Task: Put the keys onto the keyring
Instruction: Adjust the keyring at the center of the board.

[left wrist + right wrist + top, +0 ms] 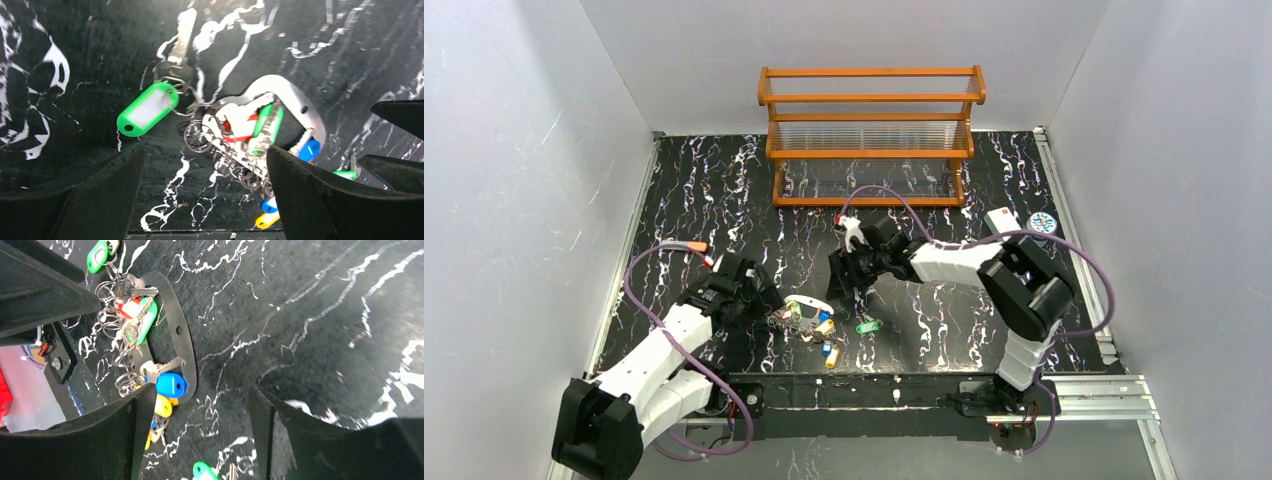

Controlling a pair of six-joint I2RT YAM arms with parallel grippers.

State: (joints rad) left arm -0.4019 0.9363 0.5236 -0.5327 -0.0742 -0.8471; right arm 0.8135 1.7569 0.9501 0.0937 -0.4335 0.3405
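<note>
Keyring (807,306) is found lying flat on the table (724,190), between the two grippers.

Left gripper (762,298) is held just left of the keyring. Its jaws are spread wide and nothing is clamped. In the left wrist view its fingers (95,200) are seen either side of the keyring's near part. Contact with the table cannot be told.

Right gripper (844,285) is held just right of the keyring and slightly beyond it. Its jaws are likewise parted and empty. In the right wrist view a green tag and some key heads are seen between its fingers (305,440), with the keyring just beside the left one.

Keys (235,130) are heaped with small split rings across the keyring's opening and spill past its near end. Whether any is threaded onto the loop cannot be told.
- A blue head (171,384) is seen resting against the keyring's inner edge.
- Yellow heads (162,405) are seen just outside the keyring's near end.
- A green tag (145,110) is laid just off the keyring's left side, touching the heap's rings.
- A second green tag (867,326) is laid apart, right of the keyring.

Rack (871,130) is stood well beyond the keyring, at the table's far edge.
</note>
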